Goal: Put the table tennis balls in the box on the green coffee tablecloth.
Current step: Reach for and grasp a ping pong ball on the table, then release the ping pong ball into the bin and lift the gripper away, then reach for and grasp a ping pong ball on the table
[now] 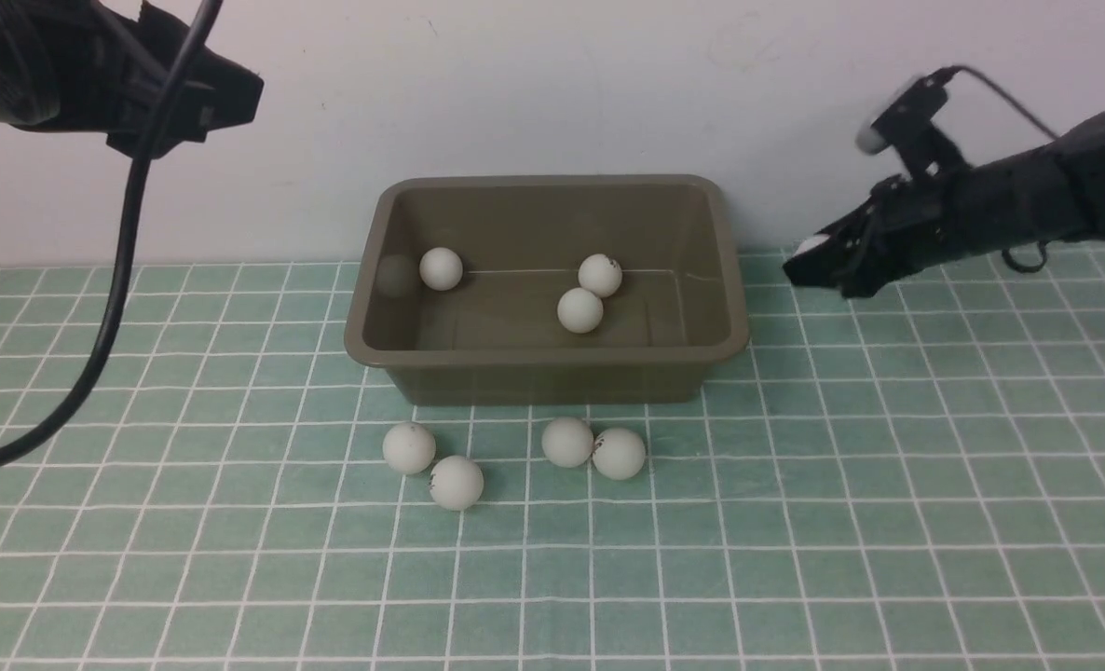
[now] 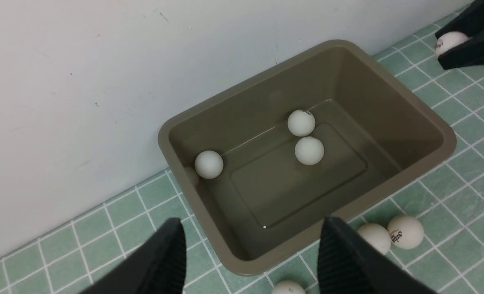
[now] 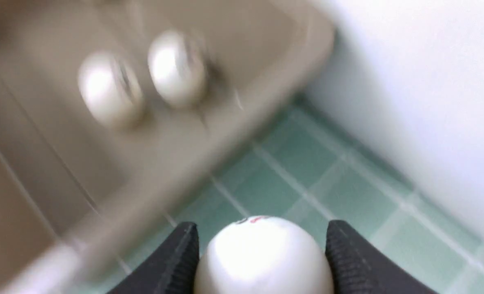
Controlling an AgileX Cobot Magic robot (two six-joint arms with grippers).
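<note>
The box (image 1: 552, 359) sits on the green coffee tablecloth (image 1: 888, 513), close to the wall (image 1: 552, 84). 3 table tennis balls (image 1: 579, 309) lie inside the box. 1 is by its left wall. The other 2 are close together, nearer the right side. 4 more balls lie on the cloth just in front of the box, in 2 pairs.

The right gripper (image 3: 262, 241) is just beside the right side of the box, near the wall. Its jaws are closed in on 1 white ball, the held ball (image 3: 262, 257), and both fingers touch it.

The left gripper (image 2: 253, 223) is up high, off to the left of the box. Its jaws are wide apart and hold nothing.
</note>
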